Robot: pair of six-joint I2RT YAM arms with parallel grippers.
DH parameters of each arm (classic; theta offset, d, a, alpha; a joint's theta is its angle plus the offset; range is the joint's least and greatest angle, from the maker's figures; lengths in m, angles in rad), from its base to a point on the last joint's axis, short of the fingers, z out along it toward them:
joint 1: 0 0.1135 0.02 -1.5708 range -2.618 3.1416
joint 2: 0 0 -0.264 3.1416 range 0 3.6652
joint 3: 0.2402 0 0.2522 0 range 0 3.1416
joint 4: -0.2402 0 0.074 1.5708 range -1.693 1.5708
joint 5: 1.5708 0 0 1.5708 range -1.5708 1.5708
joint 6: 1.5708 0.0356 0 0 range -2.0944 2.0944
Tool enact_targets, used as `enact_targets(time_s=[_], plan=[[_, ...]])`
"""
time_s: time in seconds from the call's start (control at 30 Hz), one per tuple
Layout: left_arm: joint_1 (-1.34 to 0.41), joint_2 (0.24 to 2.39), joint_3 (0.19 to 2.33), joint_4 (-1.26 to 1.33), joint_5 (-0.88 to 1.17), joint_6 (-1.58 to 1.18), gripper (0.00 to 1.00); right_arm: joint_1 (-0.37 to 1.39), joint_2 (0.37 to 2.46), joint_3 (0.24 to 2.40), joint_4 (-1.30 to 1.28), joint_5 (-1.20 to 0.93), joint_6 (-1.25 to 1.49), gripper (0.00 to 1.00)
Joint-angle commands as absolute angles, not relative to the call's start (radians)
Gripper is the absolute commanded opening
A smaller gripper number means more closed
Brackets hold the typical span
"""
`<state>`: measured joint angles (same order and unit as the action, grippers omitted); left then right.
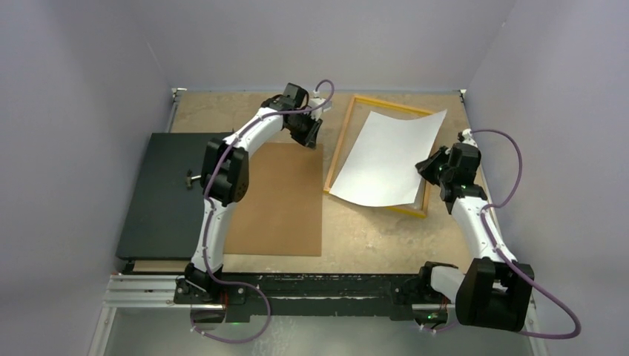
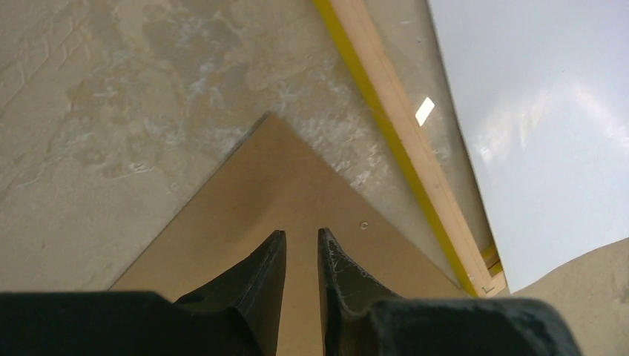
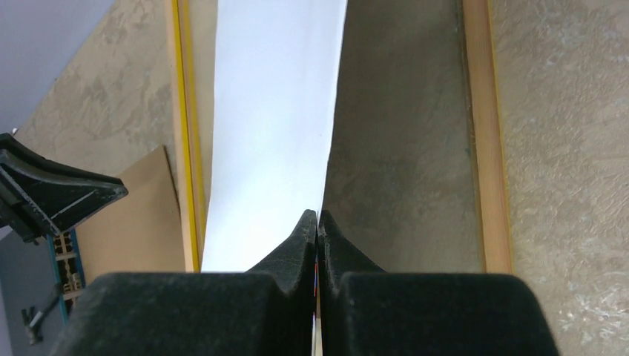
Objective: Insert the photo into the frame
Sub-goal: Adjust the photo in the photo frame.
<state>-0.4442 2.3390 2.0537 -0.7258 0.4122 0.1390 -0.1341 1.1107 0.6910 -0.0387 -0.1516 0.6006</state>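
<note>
The photo (image 1: pixel 386 159) shows its plain white back and lies skewed over the yellow-orange frame (image 1: pixel 337 152), its near-left corner hanging past the frame's rail. My right gripper (image 1: pixel 424 167) is shut on the photo's right edge. In the right wrist view the sheet (image 3: pixel 274 111) runs edge-on between the closed fingertips (image 3: pixel 317 215), lifted above the frame's pane, between the rails (image 3: pixel 182 111). My left gripper (image 2: pixel 302 236) hovers over the far right corner of the brown backing board (image 2: pixel 274 178), fingers slightly open and empty, left of the frame (image 2: pixel 400 141) and photo (image 2: pixel 541 133).
The brown backing board (image 1: pixel 278 200) lies flat at the table's middle. A flat black panel (image 1: pixel 163 193) lies to its left, by the left wall. Purple-grey walls close in the table on three sides. The left gripper's finger (image 3: pixel 52 196) shows beyond the frame's left rail.
</note>
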Motion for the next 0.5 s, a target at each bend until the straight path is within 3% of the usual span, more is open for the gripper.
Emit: enact_targets(time_s=[0.0,0.47], plan=[[-0.428,2.294,2.073,-0.743,0.419,0.131,0.21,-0.136,1.131,0.734,-0.005,-0.111,0.564,0.0],[-0.482,2.312,2.024,-0.71,0.458,0.121,0.2,-0.135,1.227,0.787,0.063,-0.136,0.459,0.0]])
